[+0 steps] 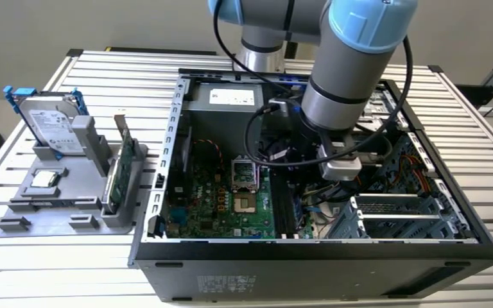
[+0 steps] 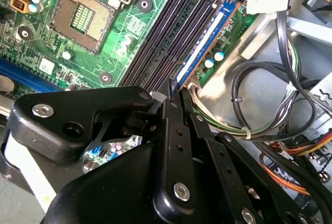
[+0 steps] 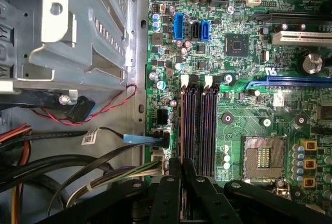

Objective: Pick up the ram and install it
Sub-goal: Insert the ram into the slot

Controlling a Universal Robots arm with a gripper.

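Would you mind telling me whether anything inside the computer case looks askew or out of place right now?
Nothing stands out as damaged or spilled. The ram stands on edge in the outermost of the memory slots, in line with it, with the pincer at its near end. Whether it is fully seated cannot be told.

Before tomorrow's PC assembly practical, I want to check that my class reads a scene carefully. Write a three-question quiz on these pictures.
1. True or false: the ram lies on the tray outside the case.
2. What stands on the tray? A) hard drive B) fan C) keyboard
3. Which part is nearest the gripper?

Key: 1. False, it stands in a motherboard slot. 2. A. 3. The ram.
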